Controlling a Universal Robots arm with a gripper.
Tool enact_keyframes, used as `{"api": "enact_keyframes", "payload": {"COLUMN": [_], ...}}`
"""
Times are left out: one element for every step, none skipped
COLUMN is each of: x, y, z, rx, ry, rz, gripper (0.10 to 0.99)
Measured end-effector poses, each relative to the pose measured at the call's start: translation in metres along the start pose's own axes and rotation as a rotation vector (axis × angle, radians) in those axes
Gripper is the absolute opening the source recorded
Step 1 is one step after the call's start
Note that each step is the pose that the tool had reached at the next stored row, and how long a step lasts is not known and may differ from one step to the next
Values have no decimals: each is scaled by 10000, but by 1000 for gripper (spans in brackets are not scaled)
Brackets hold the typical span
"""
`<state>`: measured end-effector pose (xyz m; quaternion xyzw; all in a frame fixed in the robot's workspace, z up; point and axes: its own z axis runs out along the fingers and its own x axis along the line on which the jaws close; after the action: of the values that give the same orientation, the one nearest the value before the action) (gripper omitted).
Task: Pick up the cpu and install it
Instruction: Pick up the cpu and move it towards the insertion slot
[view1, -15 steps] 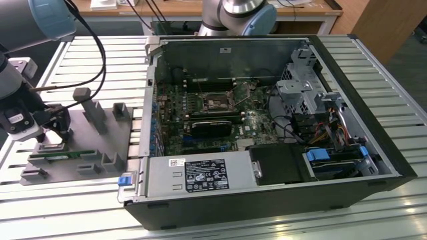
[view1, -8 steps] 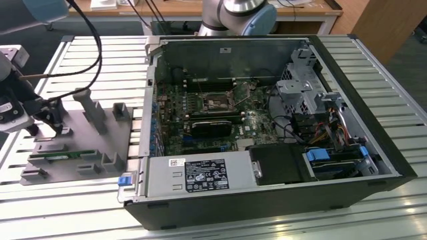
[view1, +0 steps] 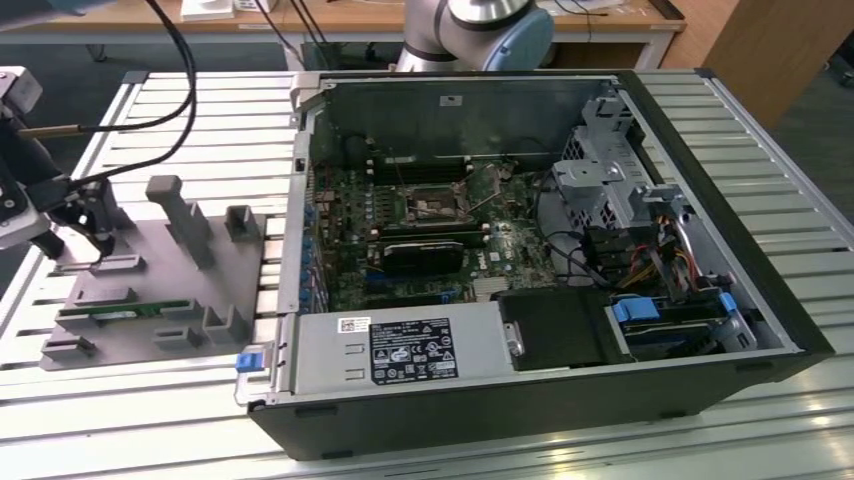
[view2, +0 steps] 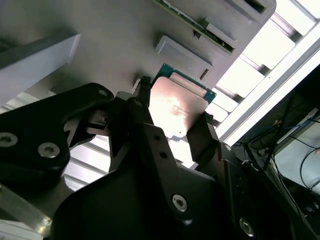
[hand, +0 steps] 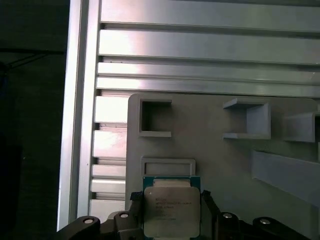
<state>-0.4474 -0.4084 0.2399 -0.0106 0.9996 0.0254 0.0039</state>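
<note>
A worktop (view1: 774, 130) of ribbed aluminium slats (glaring white along its near edge) spans the scene. Past its far side stand a pale wooden desk (view1: 134, 15), a wooden cabinet panel (view1: 761, 40) at the exterior view's right, and dark floor (view1: 54, 60) at its left.

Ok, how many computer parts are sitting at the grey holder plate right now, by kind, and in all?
memory stick: 1
Total: 1
</note>
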Motion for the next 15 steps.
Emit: {"api": "enact_keyframes", "payload": {"x": [0, 0, 0, -1, -2, -3, -3, -3, -4, -4, -4, -4, -4, -5, -4], "y": [1, 1, 2, 3, 4, 5, 6, 8, 9, 10, 11, 12, 12, 13, 13], "z": [-20, -31, -41, -56, -74, -93, -115, -141, -167, -190, -207, -220, -231, -239, -246], "rx": [-3, -8, -10, -11, -10, -12, -12, -12, -12, -13, -13, -12, -12, -12, -12], "ry": [1, 1, 0, -1, 1, 0, 0, 1, 1, 0, 0, 0, 1, 1, 0], "rz": [-1, 0, 1, 1, 1, 2, 1, 2, 1, 1, 1, 0, 1, 0, 1], "gripper": [541, 541, 541, 541, 541, 541, 541, 541, 541, 541, 541, 541, 541, 541, 541]}}
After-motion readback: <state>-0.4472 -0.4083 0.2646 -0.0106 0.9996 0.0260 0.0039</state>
